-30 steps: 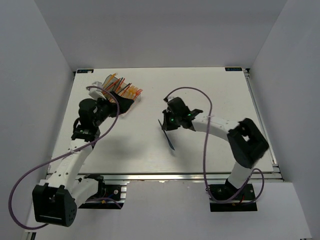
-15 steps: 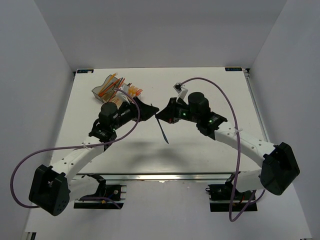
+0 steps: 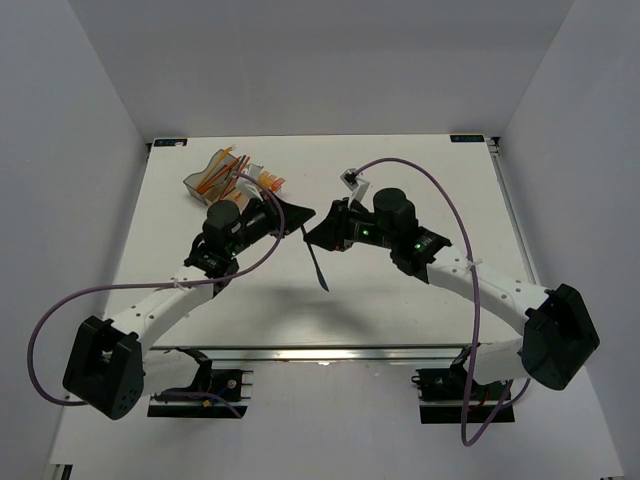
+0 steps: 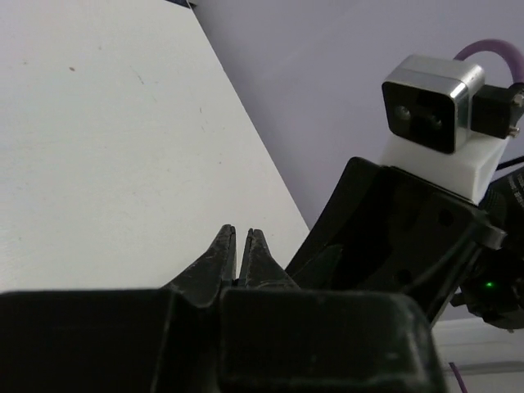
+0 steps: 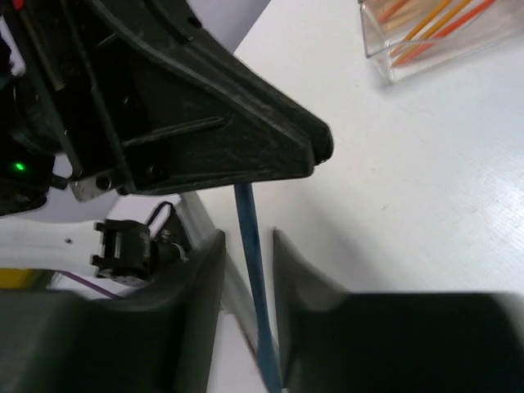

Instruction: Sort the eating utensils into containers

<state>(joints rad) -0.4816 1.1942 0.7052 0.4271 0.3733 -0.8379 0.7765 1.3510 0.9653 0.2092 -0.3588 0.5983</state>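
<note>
Top external view. We found both arms bent inward, with the left pincer [image 3: 309, 213] and the right pincer [image 3: 308, 237] almost tip to tip above the middle of the white table [image 3: 440, 180]. A slim dark blue plastic utensil [image 3: 318, 268] hung tilted just below the two tips, its lower end pointing toward the near edge of the table.

Right wrist view. We saw the utensil run lengthwise between the right pincer's fingers [image 5: 192, 311], with a slight gap on either side, so this pincer stood narrowly apart and touched nothing we could make out. The utensil's upper end passed under the left pincer's dark finger, which lay across the frame just above.

Left wrist view. We saw the left pincer's fingertips [image 4: 223, 252] pressed together; taken with the right wrist view, we read this pincer as clamped on the utensil's upper end, though the strip itself was hidden here.

Beyond and to the left of the left pincer, well apart from its tip, stood a joined row of translucent plastic bins [image 3: 192, 182]. Several thin orange plastic utensils [image 3: 213, 177] lay inside them.
</note>
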